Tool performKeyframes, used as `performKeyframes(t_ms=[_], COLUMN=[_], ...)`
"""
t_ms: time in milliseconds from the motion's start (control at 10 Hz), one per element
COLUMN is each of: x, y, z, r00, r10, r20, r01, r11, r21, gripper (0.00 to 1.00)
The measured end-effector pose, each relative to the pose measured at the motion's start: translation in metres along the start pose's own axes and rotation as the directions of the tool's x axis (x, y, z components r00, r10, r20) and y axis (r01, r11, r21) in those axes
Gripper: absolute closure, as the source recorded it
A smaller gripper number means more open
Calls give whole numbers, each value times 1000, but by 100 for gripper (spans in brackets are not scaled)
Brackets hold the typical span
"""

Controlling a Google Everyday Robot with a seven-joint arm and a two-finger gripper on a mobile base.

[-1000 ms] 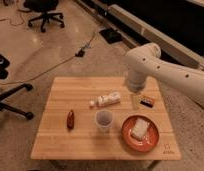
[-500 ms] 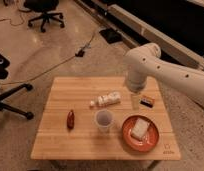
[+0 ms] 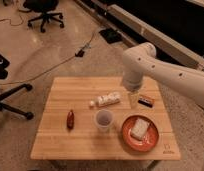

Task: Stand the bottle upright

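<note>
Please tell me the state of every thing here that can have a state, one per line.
bottle: lying on its side, cap away from the tool
dark bottle: seems to lie flat
cup: upright, mouth up
plate: flat, holding a pale block
tool: open, empty, right of the bottle, above the table

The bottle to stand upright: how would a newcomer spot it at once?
On the wooden table, look near the middle, next to the end effector hanging above the tabletop. The bottle lies on its side there, cream-white with a white cap, unlike the smaller dark red-brown bottle and the upright cup.
</note>
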Motion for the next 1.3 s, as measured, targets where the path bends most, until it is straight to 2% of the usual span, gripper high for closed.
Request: performKeyframes(t_ms=[200, 1300], x=[-2, 18], y=[4, 37], z=[5, 35], r00=[1000, 996], r10=[-15, -80], r20=[8, 26], r01=[15, 79], r11=[1000, 997], r21=[7, 9], gripper=[20, 20])
